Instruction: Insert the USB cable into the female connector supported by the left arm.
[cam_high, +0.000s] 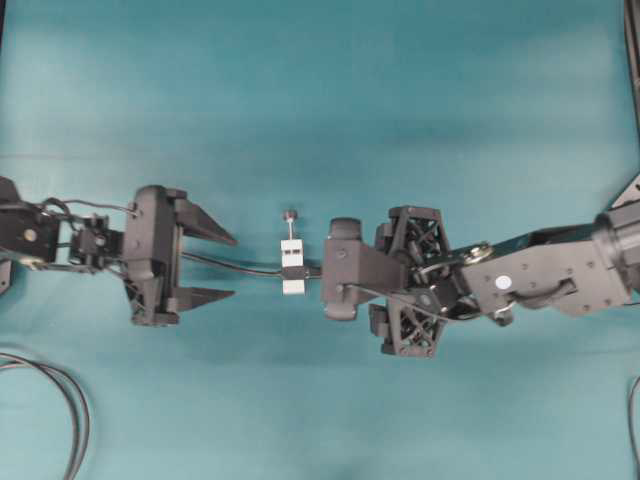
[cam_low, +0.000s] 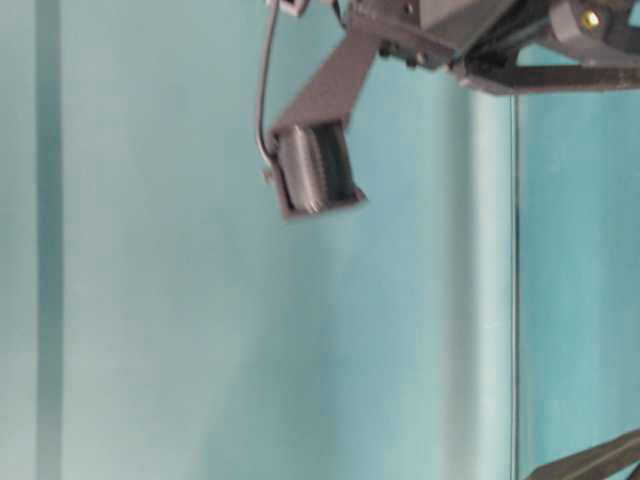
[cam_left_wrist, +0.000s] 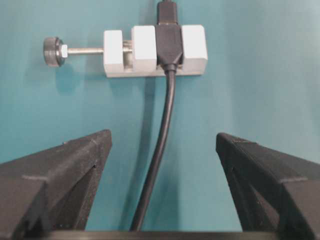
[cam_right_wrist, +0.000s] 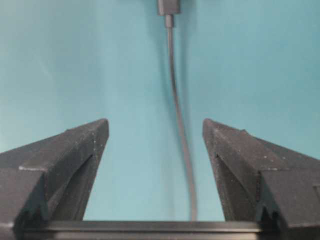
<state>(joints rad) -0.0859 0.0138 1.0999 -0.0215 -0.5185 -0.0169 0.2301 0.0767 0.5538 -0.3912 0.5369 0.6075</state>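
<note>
The thin black USB cable (cam_right_wrist: 176, 95) lies on the teal table (cam_high: 320, 80), its dark plug (cam_left_wrist: 167, 15) seated in the black connector clamped in the small white vise block (cam_left_wrist: 144, 50) at centre. The left gripper (cam_high: 228, 265), at nine o'clock of the block, stands wide open, holding nothing. The right gripper (cam_right_wrist: 156, 130), at three o'clock, is likewise spread and empty.

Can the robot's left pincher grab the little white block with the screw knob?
Probably yes. The left gripper is open, and the small white clamp block sits just ahead of its black fingers, with only the thin black cable lying between.
</note>
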